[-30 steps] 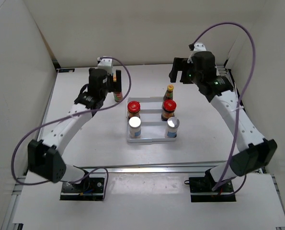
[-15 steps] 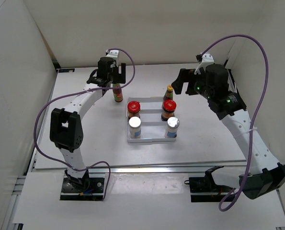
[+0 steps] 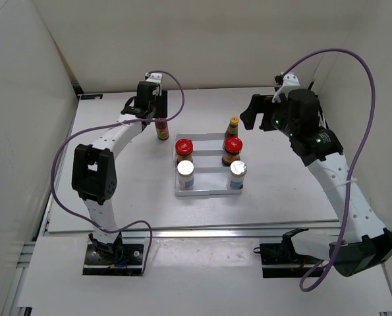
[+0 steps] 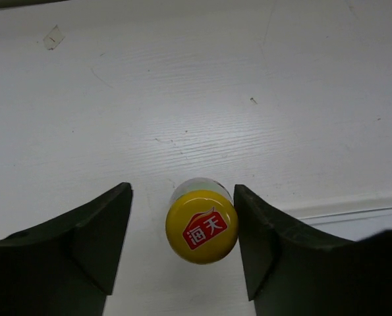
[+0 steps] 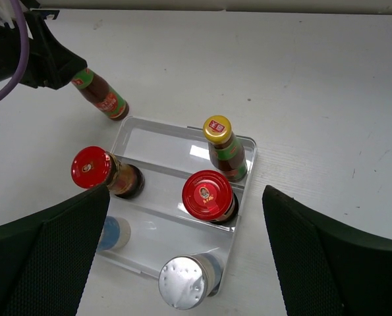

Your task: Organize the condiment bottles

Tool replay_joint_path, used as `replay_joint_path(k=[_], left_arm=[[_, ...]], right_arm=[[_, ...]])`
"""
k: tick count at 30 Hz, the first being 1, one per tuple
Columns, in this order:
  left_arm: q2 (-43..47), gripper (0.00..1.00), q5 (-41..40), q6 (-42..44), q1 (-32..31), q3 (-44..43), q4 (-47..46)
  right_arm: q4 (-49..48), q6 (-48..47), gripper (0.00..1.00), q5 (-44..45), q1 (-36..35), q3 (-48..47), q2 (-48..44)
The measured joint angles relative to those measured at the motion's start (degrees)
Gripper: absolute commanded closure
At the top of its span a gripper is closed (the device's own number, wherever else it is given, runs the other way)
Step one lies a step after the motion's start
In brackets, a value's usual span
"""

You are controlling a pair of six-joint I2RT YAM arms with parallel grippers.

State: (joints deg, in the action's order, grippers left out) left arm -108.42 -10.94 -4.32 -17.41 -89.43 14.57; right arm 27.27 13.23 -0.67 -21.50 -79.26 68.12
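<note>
White tabletop (image 3: 116, 191) inside white walls, with a ridged tray (image 3: 209, 193) at its middle. Five bottles stand in the tray: a yellow-capped one (image 5: 222, 148) in the far right slot, two red jars (image 5: 207, 195) in the middle row, and two shakers (image 5: 182, 282) in the near row. The far left slot (image 5: 149, 141) is empty.

The sixth bottle (image 4: 201, 226) stands upright on the tabletop, just beyond the tray's far left corner. The left tool (image 4: 182, 189) straddles its cap, spread. One finger (image 4: 261, 237) sits at the cap's edge and a gap shows on the other side, so it is not pinching yet. The right tool (image 5: 186, 191) hangs above the tray, spread wide and empty.

The step in hand looks like the grasp. To do it well, centre the fingers so both meet the bottle together and do not tip it. Grip below the cap, lift straight up, clear the tray wall, then lower it into the empty slot.
</note>
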Motion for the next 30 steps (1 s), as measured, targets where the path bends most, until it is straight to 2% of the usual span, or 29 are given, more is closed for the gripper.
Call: replay_joint_path(k=[3, 4, 6, 7, 8, 19, 30], left_arm=[[-0.48, 0.45, 0.26, -0.24, 0.46, 0.00, -0.20], [-0.59, 0.58, 0.48, -0.24, 0.57, -0.09, -0.22], [-0.94, 0.72, 1.27, -0.31, 0.72, -0.39, -0.35], [-0.98, 0.84, 1.09, -0.26, 0.74, -0.46, -0.42], [-0.98, 0.89, 1.07, -0.61, 0.81, -0.52, -0.28], [0.52, 0.89, -0.07, -0.42, -0.09, -0.76, 1.07], [12.02, 0.89, 4.35, -1.27, -4.26, 0.74, -2.73]], right_arm=[[0.15, 0.00, 0.00, -0.39, 0.00, 0.28, -0.02], [0.28, 0.00, 0.00, -0.55, 0.00, 0.37, -0.04], [0.76, 0.04, 0.00, -0.85, 0.00, 0.44, -0.04], [0.94, 0.07, 0.00, -0.96, 0.00, 0.48, -0.07], [0.98, 0.07, 0.00, -1.05, 0.00, 0.63, -0.13], [1.44, 1.42, 0.00, -2.84, 0.00, 2.73, -1.31], [1.99, 2.84, 0.00, -4.26, 0.00, 5.31, -4.28]])
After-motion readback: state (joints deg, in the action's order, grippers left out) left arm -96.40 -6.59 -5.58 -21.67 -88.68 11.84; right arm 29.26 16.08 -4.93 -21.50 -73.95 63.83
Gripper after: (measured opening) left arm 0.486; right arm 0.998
